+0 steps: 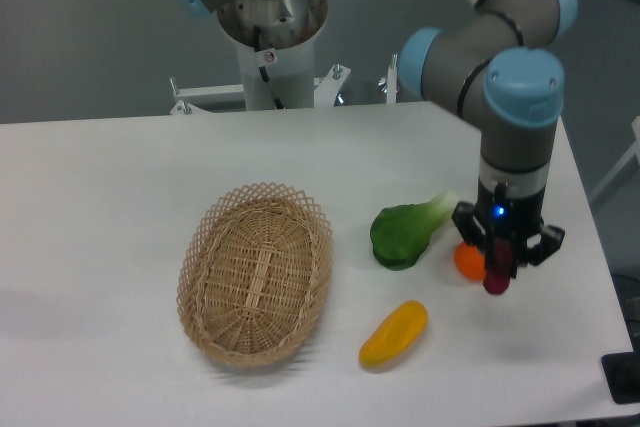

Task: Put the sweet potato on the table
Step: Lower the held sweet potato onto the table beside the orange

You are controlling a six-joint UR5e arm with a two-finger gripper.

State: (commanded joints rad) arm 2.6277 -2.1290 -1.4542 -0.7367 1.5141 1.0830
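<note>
The sweet potato (495, 278) is a small dark reddish-purple piece, and only its lower end shows below the fingers. My gripper (500, 263) points down, slightly tilted, at the right side of the white table (120, 187) and is shut on the sweet potato. It holds it upright above the tabletop; I cannot tell how far. The round orange (467, 261) shows right beside the gripper on its left, partly hidden by the fingers.
An oval wicker basket (256, 272) lies at centre-left. A green leafy vegetable (405, 230) lies left of the gripper. A yellow-orange oblong fruit (394, 334) lies in front of it. The table's right edge is close to the gripper.
</note>
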